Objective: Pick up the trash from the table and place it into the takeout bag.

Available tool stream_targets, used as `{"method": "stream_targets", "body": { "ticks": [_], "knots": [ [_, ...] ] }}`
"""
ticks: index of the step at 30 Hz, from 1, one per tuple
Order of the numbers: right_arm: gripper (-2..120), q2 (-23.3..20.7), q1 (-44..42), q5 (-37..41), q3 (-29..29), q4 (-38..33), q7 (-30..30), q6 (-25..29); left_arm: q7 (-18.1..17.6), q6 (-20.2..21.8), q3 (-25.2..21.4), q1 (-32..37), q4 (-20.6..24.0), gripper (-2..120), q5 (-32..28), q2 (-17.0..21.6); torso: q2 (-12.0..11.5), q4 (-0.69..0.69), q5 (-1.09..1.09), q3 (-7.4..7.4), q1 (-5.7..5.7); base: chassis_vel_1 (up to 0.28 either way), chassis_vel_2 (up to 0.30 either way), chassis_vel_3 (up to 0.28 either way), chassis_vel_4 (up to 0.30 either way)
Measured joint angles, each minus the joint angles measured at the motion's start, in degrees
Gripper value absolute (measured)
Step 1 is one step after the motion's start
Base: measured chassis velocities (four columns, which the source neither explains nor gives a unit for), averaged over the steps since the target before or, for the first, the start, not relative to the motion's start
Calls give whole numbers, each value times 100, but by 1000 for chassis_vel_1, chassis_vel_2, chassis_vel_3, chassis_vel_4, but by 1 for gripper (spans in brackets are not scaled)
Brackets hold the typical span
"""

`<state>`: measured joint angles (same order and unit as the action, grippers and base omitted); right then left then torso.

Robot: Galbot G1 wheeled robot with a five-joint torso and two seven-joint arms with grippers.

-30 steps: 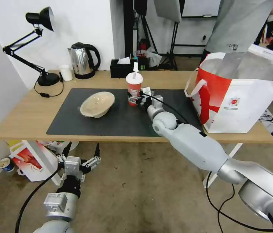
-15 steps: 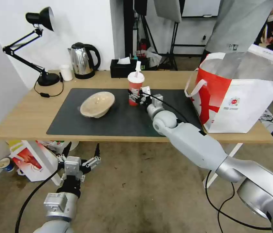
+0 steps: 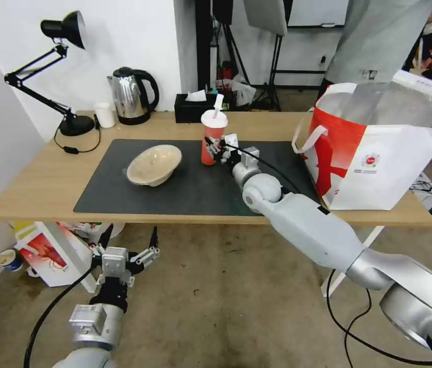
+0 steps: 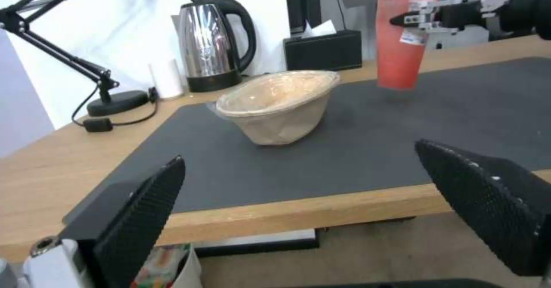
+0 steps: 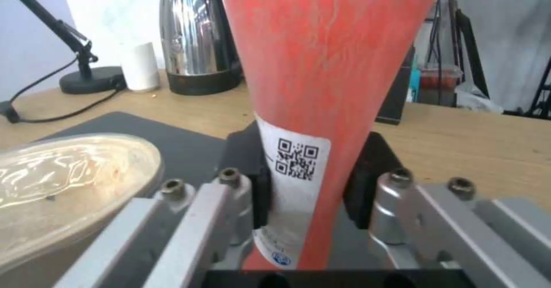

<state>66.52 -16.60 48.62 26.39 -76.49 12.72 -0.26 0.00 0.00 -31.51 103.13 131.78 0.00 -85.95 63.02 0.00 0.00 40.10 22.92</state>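
So the right gripper [image 3: 214, 148] has its fingers clamped around the lower part of the red cup [image 3: 211, 139], right where the white sticker with the square code is. The cup hangs just above the dark mat [image 3: 185, 189], tilted a bit, straw poking out of the white lid. The beige bowl [image 3: 154, 164] sits on the mat a little to the cup's left, sitting upright. The big white and red bag [image 3: 379, 153] stands open at the right end of the table [image 3: 37, 179], well apart from the cup. The left gripper [image 3: 126, 253] hangs low in front of the table edge, fingers spread wide, holding nothing.
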Motion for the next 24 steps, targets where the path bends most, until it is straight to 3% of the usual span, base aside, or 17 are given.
{"method": "stream_targets", "body": {
  "ticks": [7, 12, 19, 24],
  "knots": [
    [6, -523, 96, -240, 118, -458, -35, -313, 0, 0, 0, 0, 0, 100, 0, 0, 0, 0, 1, 0, 0, 0, 0, 0, 0],
    [6, -966, 137, -558, 195, -832, -196, -428, 0, 0, -1, 0, 0, 100, 0, 0, 0, -1, 0, 0, 0, 0, 0, 0, 0],
    [6, -1986, 364, -1263, 501, -1627, -583, -509, 0, 0, 0, 1, 0, 100, 0, 0, 0, 0, -2, -1, 0, 0, 0, 0, 0],
    [6, -2386, 403, -1392, 574, -1960, -655, -489, 0, 0, 0, 0, 0, 100, 0, 0, 0, 1, 1, -1, 0, 0, 0, 0, 0]
  ]
}}
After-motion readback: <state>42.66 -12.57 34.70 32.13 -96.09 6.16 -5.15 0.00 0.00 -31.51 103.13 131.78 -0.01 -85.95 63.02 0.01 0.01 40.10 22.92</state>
